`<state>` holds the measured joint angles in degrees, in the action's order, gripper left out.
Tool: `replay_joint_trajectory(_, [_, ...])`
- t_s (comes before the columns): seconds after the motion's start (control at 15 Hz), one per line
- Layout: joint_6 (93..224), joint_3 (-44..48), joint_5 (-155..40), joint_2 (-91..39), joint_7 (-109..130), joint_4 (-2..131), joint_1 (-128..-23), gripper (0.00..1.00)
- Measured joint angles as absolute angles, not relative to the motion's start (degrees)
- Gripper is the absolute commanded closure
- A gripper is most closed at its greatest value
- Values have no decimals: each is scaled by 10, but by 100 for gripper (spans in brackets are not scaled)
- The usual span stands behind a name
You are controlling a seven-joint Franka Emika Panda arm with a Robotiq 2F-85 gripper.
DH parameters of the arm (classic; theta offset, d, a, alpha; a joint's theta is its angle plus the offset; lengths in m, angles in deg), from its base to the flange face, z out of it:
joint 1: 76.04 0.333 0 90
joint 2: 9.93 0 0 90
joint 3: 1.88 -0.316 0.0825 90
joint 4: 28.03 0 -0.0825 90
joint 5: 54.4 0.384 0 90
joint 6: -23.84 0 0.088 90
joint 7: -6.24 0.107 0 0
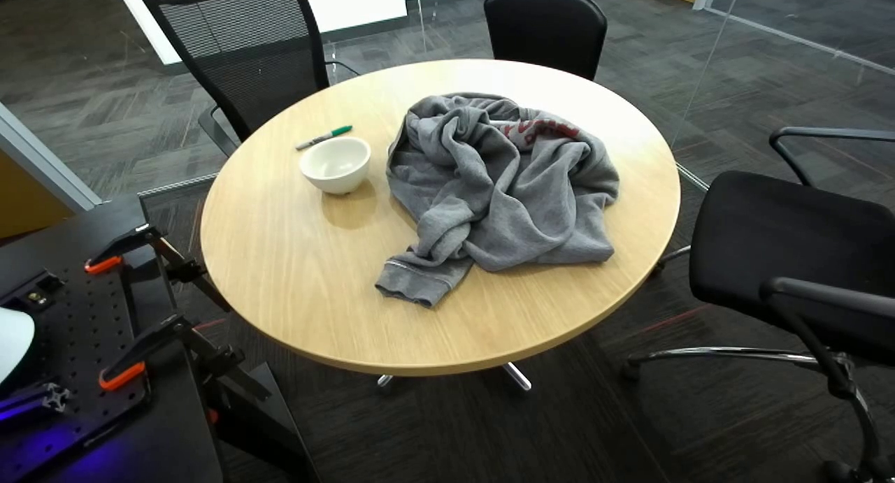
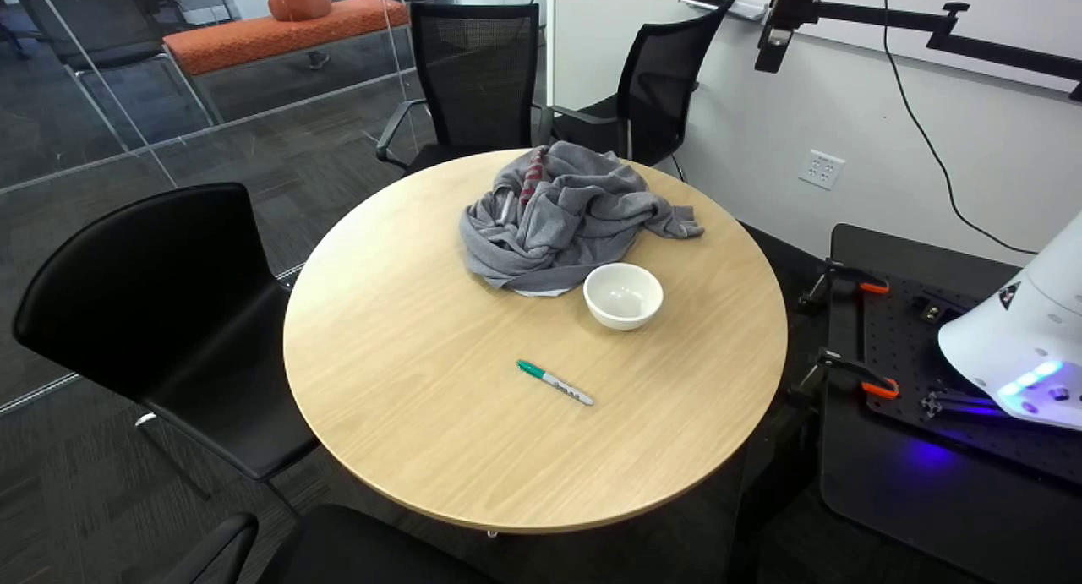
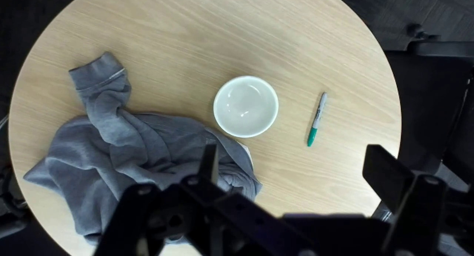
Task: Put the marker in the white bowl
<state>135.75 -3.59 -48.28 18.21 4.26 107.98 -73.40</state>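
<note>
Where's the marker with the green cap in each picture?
In an exterior view, the marker is upper left of the middle.
In an exterior view, the marker is below the middle.
In the wrist view, the marker is right of the middle.
Landmark in all three: the white bowl.

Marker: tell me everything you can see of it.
The marker is slim and straight, plastic by its look, with a light grey barrel carrying dark print too small to read and a green cap fitted on. It lies flat on the round, light wood-look table, apart from the white bowl, its cap end toward the bottom of the wrist view. Only the table touches it.
</note>
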Motion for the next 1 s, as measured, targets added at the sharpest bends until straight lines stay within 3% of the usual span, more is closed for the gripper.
replay_joint_trajectory(1.0, [1615,-120,-455,-44,163,1084,-672,0])
